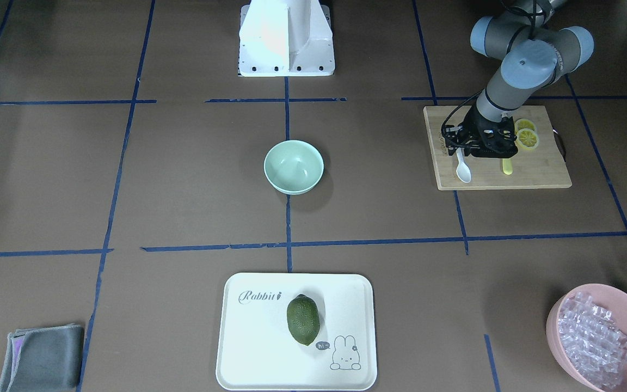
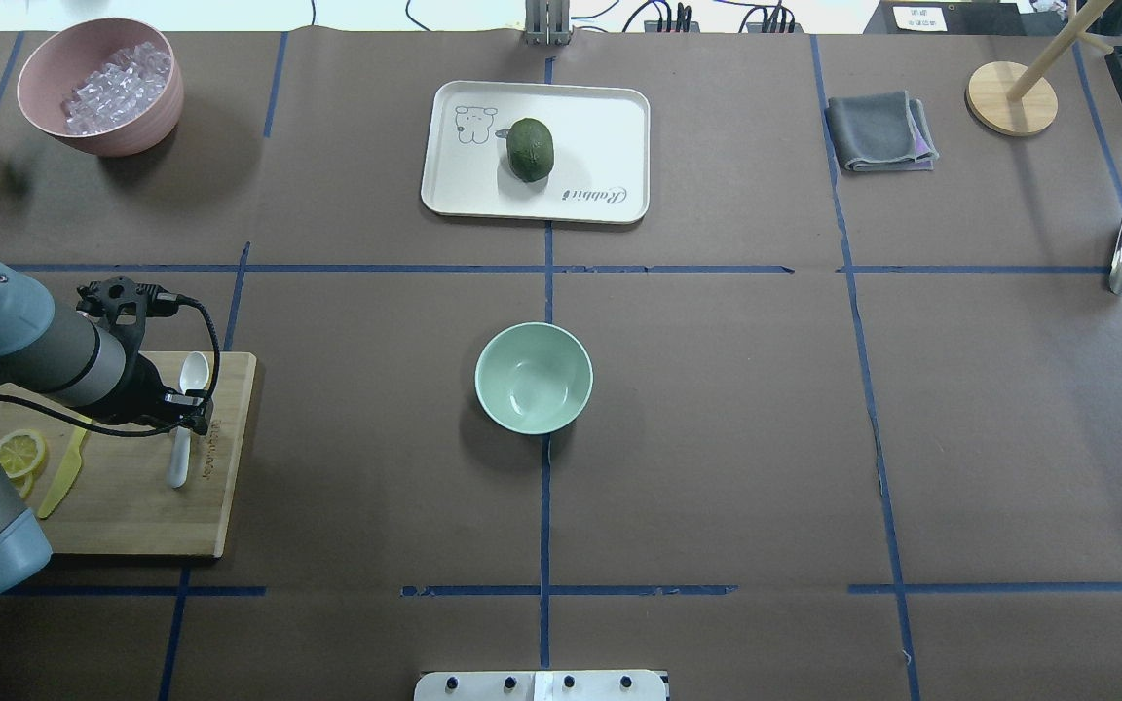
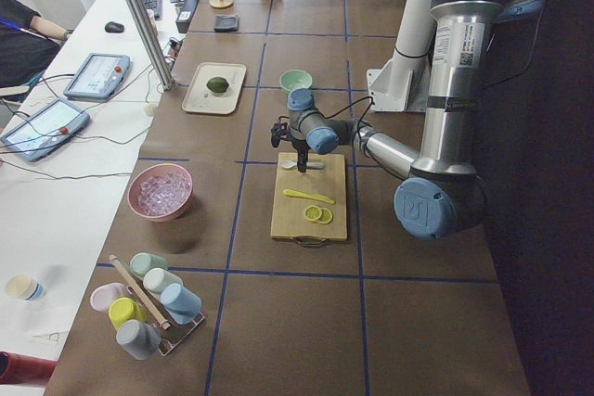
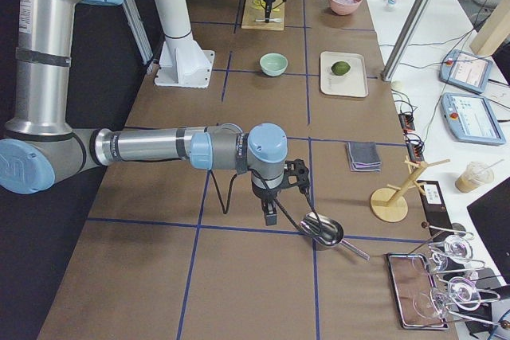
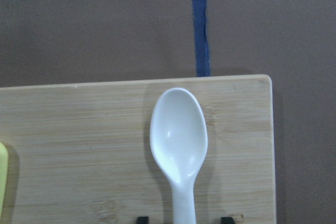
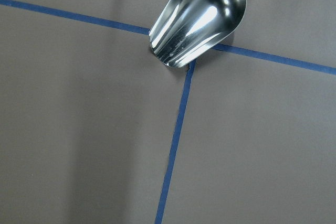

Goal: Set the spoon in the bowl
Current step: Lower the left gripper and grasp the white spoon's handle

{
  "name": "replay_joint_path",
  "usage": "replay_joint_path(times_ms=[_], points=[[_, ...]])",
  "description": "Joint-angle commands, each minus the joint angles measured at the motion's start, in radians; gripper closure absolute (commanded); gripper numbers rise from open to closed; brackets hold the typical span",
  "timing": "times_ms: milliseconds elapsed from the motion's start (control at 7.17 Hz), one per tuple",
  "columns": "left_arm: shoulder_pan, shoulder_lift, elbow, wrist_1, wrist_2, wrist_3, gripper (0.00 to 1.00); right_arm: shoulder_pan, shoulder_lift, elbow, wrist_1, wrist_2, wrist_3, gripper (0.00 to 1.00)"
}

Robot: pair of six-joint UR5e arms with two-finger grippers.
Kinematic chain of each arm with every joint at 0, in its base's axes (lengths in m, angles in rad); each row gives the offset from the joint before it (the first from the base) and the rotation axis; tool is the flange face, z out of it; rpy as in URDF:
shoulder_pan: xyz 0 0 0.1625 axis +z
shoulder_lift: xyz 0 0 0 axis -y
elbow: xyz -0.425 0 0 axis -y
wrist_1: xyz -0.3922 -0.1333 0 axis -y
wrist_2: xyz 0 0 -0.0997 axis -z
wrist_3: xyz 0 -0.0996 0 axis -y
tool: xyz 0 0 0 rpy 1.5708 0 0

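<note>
The white spoon (image 1: 463, 169) lies on the wooden cutting board (image 1: 542, 175) at my left, scoop pointing away from me; it also shows in the left wrist view (image 5: 179, 135) and the overhead view (image 2: 193, 371). My left gripper (image 2: 186, 407) is low over the spoon's handle. It is open, with a fingertip (image 5: 142, 219) on each side of the handle, apart from it. The mint-green bowl (image 2: 533, 378) stands empty at the table's middle (image 1: 293, 166). My right gripper (image 4: 271, 211) hangs over the far right of the table; I cannot tell whether it is open or shut.
A yellow-green knife (image 2: 59, 477) and lemon slices (image 2: 20, 450) lie on the board. A pink bowl of clear cubes (image 2: 45, 107), a white tray (image 2: 600, 127) with a green fruit (image 2: 530, 149), and a grey cloth (image 2: 878, 131) lie further out. A metal scoop (image 6: 199, 14) lies below my right wrist.
</note>
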Motion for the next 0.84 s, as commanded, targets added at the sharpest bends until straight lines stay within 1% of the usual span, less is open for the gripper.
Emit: replay_joint_path(times_ms=[0, 140, 419, 558, 698], points=[[0.0, 0.001, -0.001, 0.001, 0.002, 0.0, 0.95, 0.0, 0.001, 0.001, 0.0, 0.0, 0.0, 0.0], [0.0, 0.001, -0.001, -0.001, 0.0, 0.0, 0.99, 0.0, 0.001, 0.002, 0.0, 0.0, 0.0, 0.0], [0.0, -0.005, -0.032, -0.002, 0.0, 0.006, 1.0, 0.0, 0.001, 0.002, 0.0, 0.0, 0.0, 0.0], [0.0, -0.04, -0.043, -0.005, 0.005, 0.047, 1.0, 0.0, -0.001, 0.004, 0.0, 0.0, 0.0, 0.0], [0.0, -0.098, -0.043, -0.001, 0.023, 0.132, 1.0, 0.0, 0.001, 0.004, 0.0, 0.0, 0.0, 0.0]])
